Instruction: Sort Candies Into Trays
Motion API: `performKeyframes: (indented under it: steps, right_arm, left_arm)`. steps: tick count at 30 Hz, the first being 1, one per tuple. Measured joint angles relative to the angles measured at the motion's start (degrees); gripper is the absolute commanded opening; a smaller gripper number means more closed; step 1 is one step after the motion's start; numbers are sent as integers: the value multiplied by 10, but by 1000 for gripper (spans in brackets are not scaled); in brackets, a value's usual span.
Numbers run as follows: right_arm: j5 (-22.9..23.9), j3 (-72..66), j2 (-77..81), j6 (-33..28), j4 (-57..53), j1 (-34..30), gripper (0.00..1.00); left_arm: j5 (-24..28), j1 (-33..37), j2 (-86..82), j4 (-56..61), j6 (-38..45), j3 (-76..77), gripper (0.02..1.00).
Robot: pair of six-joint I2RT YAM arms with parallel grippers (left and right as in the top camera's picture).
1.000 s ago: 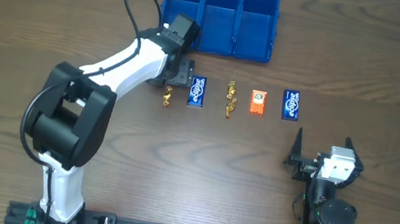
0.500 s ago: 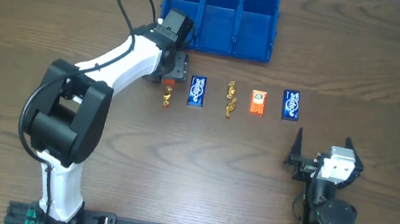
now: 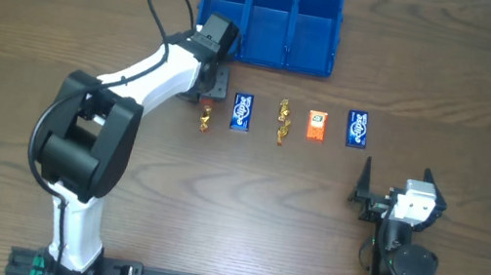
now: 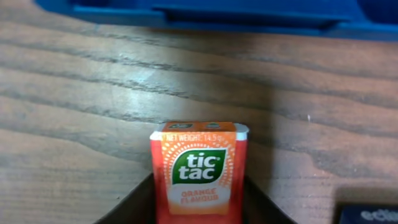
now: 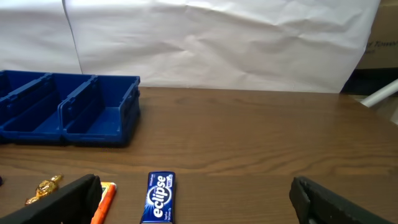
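Note:
My left gripper (image 3: pixel 210 92) is just in front of the blue three-compartment tray (image 3: pixel 268 25), near its left end. It is shut on an orange mint box (image 4: pixel 199 177), which lies flat between the fingers (image 4: pixel 134 204) low over the wood. The tray's front wall (image 4: pixel 211 12) lies a short way beyond the box. In a row on the table lie a gold candy (image 3: pixel 206 119), a blue gum pack (image 3: pixel 243 111), two more gold candies (image 3: pixel 282 124), a second orange box (image 3: pixel 316 125) and another blue pack (image 3: pixel 357 128). My right gripper (image 3: pixel 394 186) stands open near its base.
The right wrist view looks along the table to the tray (image 5: pixel 68 109), a blue pack (image 5: pixel 158 196), an orange box (image 5: pixel 106 199) and a gold candy (image 5: pixel 43 188). White sheeting hangs behind the table. Bare wood lies between the candy row and the arm bases.
The left gripper has shifted slightly left and toward the tray and closed on the orange box. The right arm has not moved.

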Motion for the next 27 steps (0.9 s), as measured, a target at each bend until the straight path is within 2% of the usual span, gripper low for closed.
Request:
performKeyframes:
  steps: [10,15,16,21,25,27]
  right_arm:
    - [0,0,0,0,0,0,998]
    - [0,0,0,0,0,0,1000]
    - [0,0,0,0,0,0,1000]
    - [0,0,0,0,0,0,1000]
    - [0,0,0,0,0,0,1000]
    - [0,0,0,0,0,0,998]
  left_arm:
    - [16,-4,-5,-6,0,1,268]
    - [14,-27,-81,-48,0,16,268]
    - [-2,-32,-123,-70,0,70,268]
    - [-42,-27,-103,-147,17,263,268]
    - [-50,-8,-21,-184,29,392,268]
    - [-49,1,20,-184,31,405,266]
